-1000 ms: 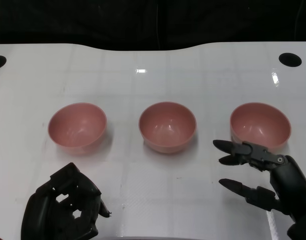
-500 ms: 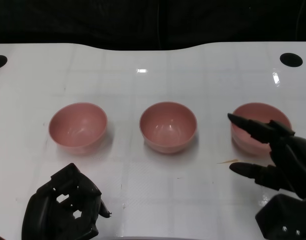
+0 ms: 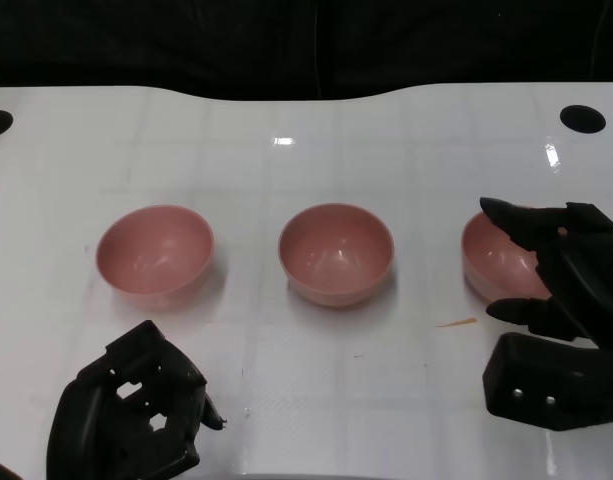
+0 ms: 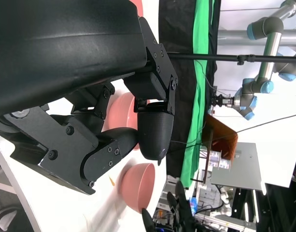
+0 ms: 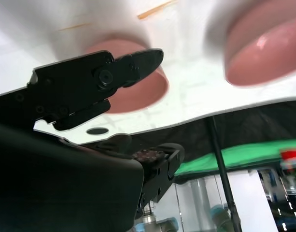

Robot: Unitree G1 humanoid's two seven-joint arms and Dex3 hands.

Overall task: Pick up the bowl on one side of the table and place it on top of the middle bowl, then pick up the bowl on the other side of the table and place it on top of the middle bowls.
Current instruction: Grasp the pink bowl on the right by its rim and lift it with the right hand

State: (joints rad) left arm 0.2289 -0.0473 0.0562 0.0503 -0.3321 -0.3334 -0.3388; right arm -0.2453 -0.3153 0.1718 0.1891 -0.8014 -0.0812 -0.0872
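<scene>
Three pink bowls sit in a row on the table [image 3: 286,110]: left bowl [image 3: 155,252] at 9 o'clock, middle bowl [image 3: 336,252] at centre, right bowl [image 3: 506,258] at 3 o'clock, all well apart and none stacked yet. Over the last second my right hand [image 3: 556,290] has swung up from 5 o'clock and now reaches over the right bowl, fingers spread with nothing in them, upper ones above the rim, a lower one just beside the near wall. I judge this the approach to the first pick; the grasp has not closed. My left hand [image 3: 131,420] has stayed at 7 o'clock, fingers curled in and empty.

The right wrist view shows what the head view cannot: a fingertip [image 5: 150,58] level with the bowl's rim, though I cannot tell whether it touches. The left wrist view shows my curled hand in front of two bowls, with a lab and another robot arm [image 4: 263,48] beyond the table, which the head view misses.
</scene>
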